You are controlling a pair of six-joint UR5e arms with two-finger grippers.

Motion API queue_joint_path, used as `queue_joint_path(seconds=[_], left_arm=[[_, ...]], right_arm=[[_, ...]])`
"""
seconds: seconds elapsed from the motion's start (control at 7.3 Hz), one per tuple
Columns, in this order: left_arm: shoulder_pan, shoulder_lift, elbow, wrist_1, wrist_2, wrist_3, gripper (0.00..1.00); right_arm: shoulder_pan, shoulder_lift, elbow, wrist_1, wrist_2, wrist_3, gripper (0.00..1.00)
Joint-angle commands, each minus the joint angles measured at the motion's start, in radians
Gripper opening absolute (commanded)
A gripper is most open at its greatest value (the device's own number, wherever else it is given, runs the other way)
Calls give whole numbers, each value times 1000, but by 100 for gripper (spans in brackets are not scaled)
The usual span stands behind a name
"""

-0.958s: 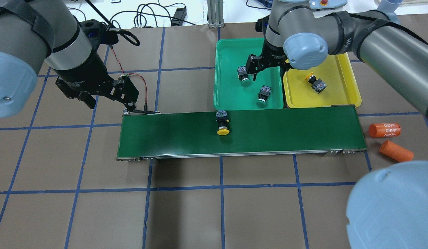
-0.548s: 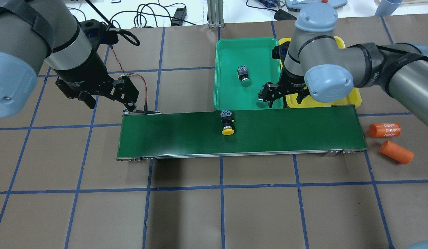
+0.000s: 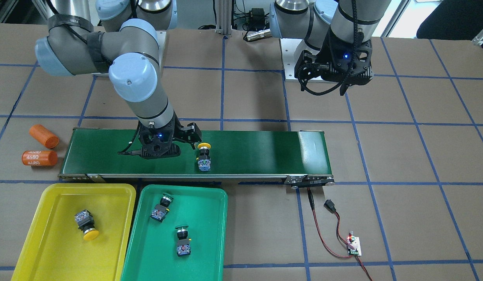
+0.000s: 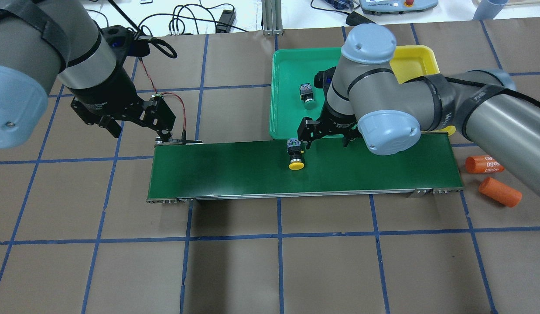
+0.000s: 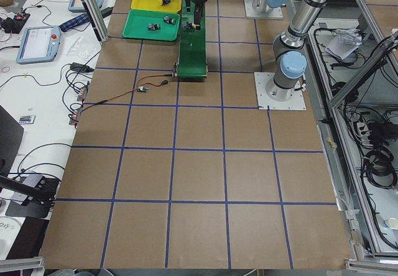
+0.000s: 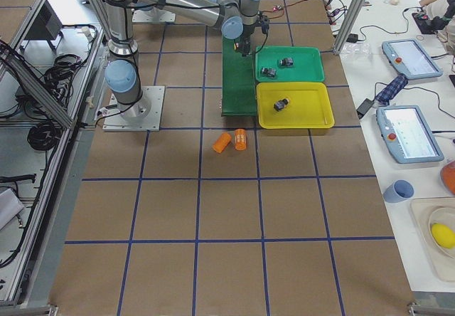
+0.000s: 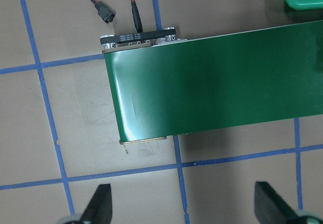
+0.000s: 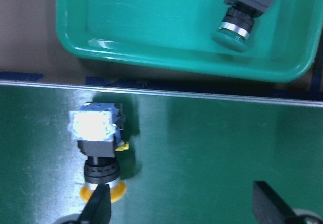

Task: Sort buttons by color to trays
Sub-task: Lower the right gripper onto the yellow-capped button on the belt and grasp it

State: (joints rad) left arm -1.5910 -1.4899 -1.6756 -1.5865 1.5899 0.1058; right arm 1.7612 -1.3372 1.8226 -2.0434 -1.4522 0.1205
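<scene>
A yellow-capped button (image 4: 295, 156) lies on the dark-green conveyor belt (image 4: 230, 170), near its far edge; it also shows in the front view (image 3: 204, 157) and the right wrist view (image 8: 98, 143). My right gripper (image 4: 324, 137) is open and empty above the belt, just right of this button. The green tray (image 3: 206, 234) holds two green-capped buttons (image 3: 160, 208) (image 3: 182, 242). The yellow tray (image 3: 50, 242) holds one yellow-capped button (image 3: 86, 225). My left gripper (image 4: 137, 126) is open and empty above the table near the belt's left end.
Two orange cylinders (image 4: 483, 165) (image 4: 499, 192) lie off the belt's right end. A small circuit board (image 3: 354, 246) with red wires (image 3: 323, 238) lies beyond the belt's left end. My right arm hides part of both trays in the overhead view.
My right gripper has moved from over the green tray down to the belt, beside the yellow-capped button. That button has drifted right along the belt. The left arm has not moved.
</scene>
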Motion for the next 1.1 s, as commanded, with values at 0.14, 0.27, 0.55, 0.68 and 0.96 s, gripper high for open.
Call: queue_joint_path(seconds=[0.14,0.27,0.55,0.68,0.96], left_arm=[[0,7,-18,3,-2,0,100],[0,7,-18,3,-1,2,100],[2,7,-18,3,-2,0,100],[2,8,-16,5,-2,0,100],[2,8,-18,5,-2,0,100]], right_arm=[[37,10,10,-47,-2,34,100],[35,29,10,-55,-4,33,100],[37,74,21,-89,-4,31,100],[37,84,36,-119,-19,25,99],[37,92,40,-132,-55,16,44]])
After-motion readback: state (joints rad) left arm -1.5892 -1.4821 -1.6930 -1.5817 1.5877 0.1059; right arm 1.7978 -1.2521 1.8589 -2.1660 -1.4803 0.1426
